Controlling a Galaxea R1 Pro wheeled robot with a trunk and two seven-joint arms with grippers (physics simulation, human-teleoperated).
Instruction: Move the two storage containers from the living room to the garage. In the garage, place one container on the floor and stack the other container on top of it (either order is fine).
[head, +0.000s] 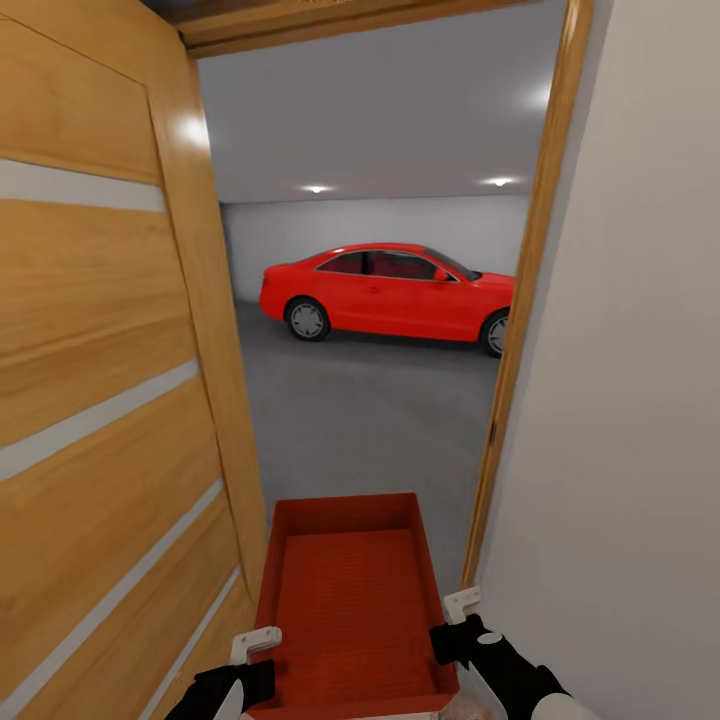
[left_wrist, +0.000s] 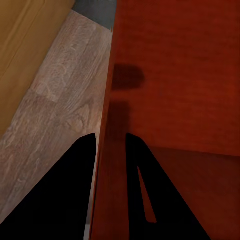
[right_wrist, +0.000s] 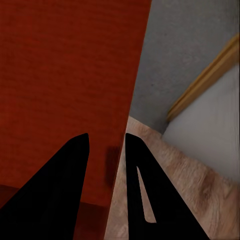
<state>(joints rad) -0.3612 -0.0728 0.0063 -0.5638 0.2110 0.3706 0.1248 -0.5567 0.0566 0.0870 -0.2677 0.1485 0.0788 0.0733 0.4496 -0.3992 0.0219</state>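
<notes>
You are carrying one storage container (head: 352, 610) through the doorway, held out low in front of you, with the left gripper (head: 255, 645) pinching its left wall and the right gripper (head: 455, 612) pinching its right wall; in each wrist view one finger sits inside the bin and one outside. Drive straight and slowly: the open wooden door (head: 100, 400) is close on your left and the door frame (head: 520, 330) close on your right, so keep the bin centred in the gap. Keep both arms level so neither wall slips, then head for the open concrete floor (head: 370, 420), well short of the red car (head: 390, 290).
</notes>
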